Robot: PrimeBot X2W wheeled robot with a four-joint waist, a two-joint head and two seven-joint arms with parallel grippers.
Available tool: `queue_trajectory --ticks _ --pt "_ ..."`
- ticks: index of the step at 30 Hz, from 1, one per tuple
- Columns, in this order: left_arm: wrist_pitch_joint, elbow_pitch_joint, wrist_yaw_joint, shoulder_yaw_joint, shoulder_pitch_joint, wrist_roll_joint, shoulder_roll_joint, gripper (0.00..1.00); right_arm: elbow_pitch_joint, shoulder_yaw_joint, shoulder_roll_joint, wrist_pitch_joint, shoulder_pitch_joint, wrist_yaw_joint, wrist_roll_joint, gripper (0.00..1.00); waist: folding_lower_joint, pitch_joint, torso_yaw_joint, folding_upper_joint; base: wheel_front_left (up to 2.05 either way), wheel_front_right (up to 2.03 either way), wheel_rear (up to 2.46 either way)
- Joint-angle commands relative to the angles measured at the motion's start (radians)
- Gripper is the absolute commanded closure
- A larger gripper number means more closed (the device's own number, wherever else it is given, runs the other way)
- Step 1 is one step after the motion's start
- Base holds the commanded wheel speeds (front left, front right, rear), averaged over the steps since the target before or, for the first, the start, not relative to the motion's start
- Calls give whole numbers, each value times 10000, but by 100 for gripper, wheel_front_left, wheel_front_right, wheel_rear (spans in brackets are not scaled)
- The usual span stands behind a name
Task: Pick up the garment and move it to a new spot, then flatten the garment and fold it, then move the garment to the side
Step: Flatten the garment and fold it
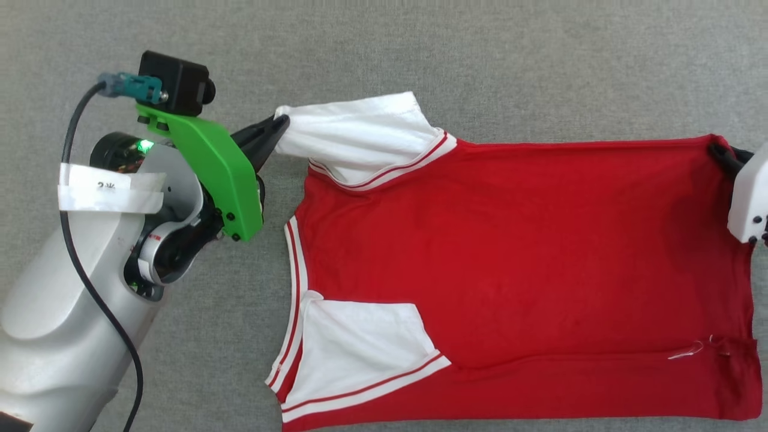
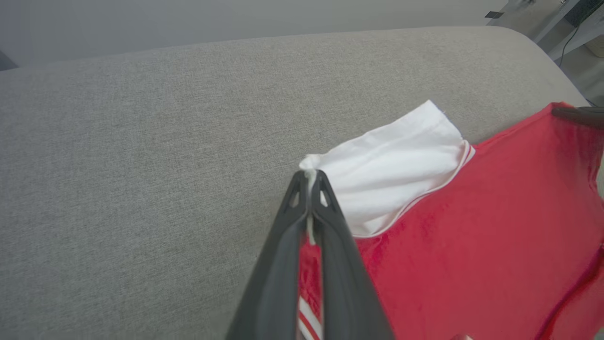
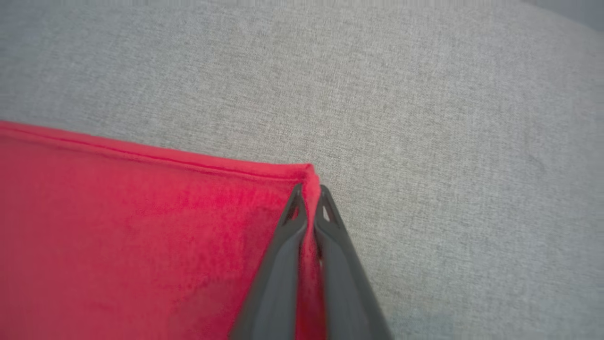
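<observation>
The jaws of the left gripper (image 2: 310, 176) are clamped on the white sleeve tip (image 1: 295, 120) and those of the right gripper (image 3: 309, 190) on a red hem corner (image 3: 306, 171), so the jersey T-shirt (image 1: 510, 252) is held lengthwise between both arms, spread flat on the grey fabric-covered table (image 1: 480, 54).

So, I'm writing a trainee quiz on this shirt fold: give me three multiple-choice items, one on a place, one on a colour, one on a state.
1. Where does the left end effector grip the garment? A) neckline B) tip of a white sleeve C) hem
2. What colour is the surface underneath? A) grey B) blue C) brown
3. The right end effector is: A) open, hovering B) shut on nothing C) shut on a red corner
Answers: 1 B, white sleeve cloth is clamped in it; 2 A, grey weave surrounds the garment; 3 C, red fabric is clamped in it.
</observation>
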Motion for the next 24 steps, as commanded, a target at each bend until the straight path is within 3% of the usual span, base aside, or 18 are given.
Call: queue_trajectory --ticks 1,13,15,24 --pt "-108 66 -36 19 293 -59 -36 100 74 49 -47 -401 255 -7 69 100 0 -585 -14 -1 0 0 0" --pt "-432 -141 140 -276 1994 -371 -63 100 280 -121 -34 -3403 2186 -7 169 100 0 -1918 165 -1 0 0 0" --pt "-502 -587 456 -236 2971 -674 65 100 148 -197 25 -4287 3168 -7 175 100 0 -2275 201 -1 0 0 0" --pt "-550 -765 783 -386 4550 -1137 186 100 -225 -118 -60 -4924 4516 -7 273 100 0 -2561 122 -1 0 0 0"
